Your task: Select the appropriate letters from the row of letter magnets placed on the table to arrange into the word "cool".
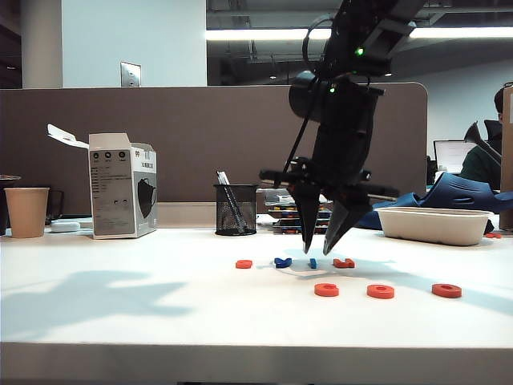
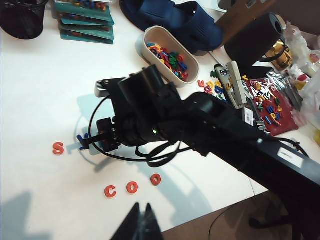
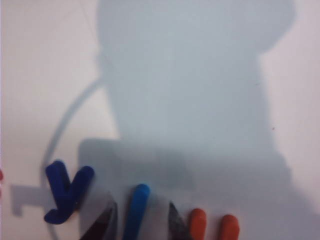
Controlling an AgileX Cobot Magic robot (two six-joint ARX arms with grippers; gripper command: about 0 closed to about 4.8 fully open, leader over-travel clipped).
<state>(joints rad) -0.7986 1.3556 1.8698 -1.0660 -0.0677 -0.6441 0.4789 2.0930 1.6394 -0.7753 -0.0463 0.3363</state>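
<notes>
Right gripper [image 3: 139, 220] straddles light-blue bar [image 3: 136, 210] — untouched.

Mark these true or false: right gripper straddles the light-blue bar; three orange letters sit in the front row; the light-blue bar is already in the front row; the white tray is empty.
1. The right gripper is open, a finger on each side of the light-blue straight bar magnet: true.
2. Three orange ring-like letter magnets form the front row: true.
3. The bar lies in the front row: false; it is in the back row beside the dark-blue angular letter.
4. The white oval tray is empty: false; it holds coloured letters.
</notes>
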